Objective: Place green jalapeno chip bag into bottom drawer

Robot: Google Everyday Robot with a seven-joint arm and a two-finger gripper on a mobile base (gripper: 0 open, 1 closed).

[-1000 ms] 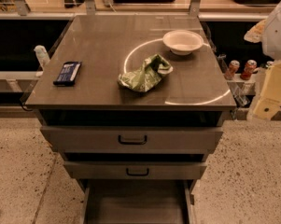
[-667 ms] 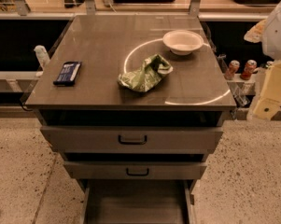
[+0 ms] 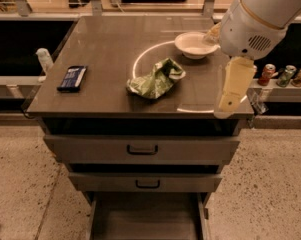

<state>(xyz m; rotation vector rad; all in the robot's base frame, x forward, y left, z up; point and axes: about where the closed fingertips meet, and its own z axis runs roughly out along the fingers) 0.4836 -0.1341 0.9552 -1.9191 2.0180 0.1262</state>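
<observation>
The green jalapeno chip bag point(image 3: 155, 79) is laid on the worktop point(image 3: 105, 49), its long axis slanted toward the bowl point(image 3: 192, 44), and the gripper point(image 3: 230, 96), open and empty, is hung right of the bag.

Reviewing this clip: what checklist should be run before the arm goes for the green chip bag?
1. Is the bottom drawer pulled out, with its visible floor bare? Ok.
2. Is the green jalapeno chip bag lying free on the tabletop with nothing on it? Ok.
3. Is the gripper at the bag? Not ok: it hangs over the table's front right edge, to the right of the bag.
4. Is the white bowl apart from the bag? Ok: it sits behind it.
5. Is the dark-blue packet out of the way? Ok: it lies at the far left.
</observation>
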